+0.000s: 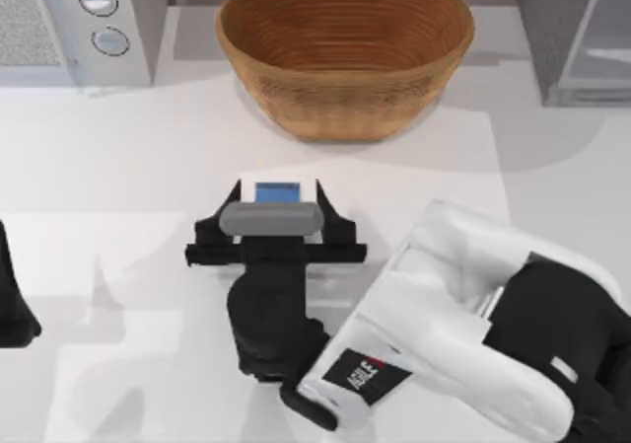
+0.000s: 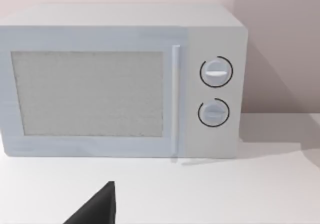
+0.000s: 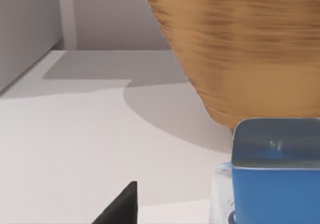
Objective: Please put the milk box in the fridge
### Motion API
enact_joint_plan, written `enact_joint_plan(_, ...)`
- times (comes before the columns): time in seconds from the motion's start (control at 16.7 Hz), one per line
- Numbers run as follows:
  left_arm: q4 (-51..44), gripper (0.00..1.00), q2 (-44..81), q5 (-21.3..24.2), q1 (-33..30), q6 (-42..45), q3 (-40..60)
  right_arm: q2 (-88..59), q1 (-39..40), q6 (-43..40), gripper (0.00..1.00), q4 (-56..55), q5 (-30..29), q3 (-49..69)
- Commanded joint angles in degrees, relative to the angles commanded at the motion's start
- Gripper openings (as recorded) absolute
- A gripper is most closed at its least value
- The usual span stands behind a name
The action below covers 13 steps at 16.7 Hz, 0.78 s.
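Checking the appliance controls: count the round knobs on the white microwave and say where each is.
2. Both sit on the microwave panel beside its mesh window, at the table's far left: the upper knob and the lower knob directly beneath it. None seems hidden.

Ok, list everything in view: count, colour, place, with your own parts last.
milk box: one, blue top, table centre, in front of the basket, between the right gripper's fingers; seen close in the right wrist view.
basket: one, brown wicker, back centre.
microwave: one, white, two round knobs, back left corner; faces the left wrist camera.
fridge: one, grey, back right corner.
table: one, white, under it all.
right gripper: one, black, on a white arm, fingers spread on either side of the milk box.
left gripper: one, black, parked at the table's left edge.
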State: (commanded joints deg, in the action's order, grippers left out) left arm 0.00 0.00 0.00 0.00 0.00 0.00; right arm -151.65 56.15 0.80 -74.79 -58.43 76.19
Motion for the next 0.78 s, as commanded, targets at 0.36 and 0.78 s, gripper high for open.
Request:
enact_joint_plan(0.36,0.00,1.00,0.00,0.00,0.00,0.00,0.00,0.00,0.00,0.00,0.25,0.00,0.00,0.00)
enact_joint_plan(0.78,0.00,1.00,0.00,0.00,0.00,0.00,0.00,0.00,0.00,0.00,0.00,0.00,0.00,0.00)
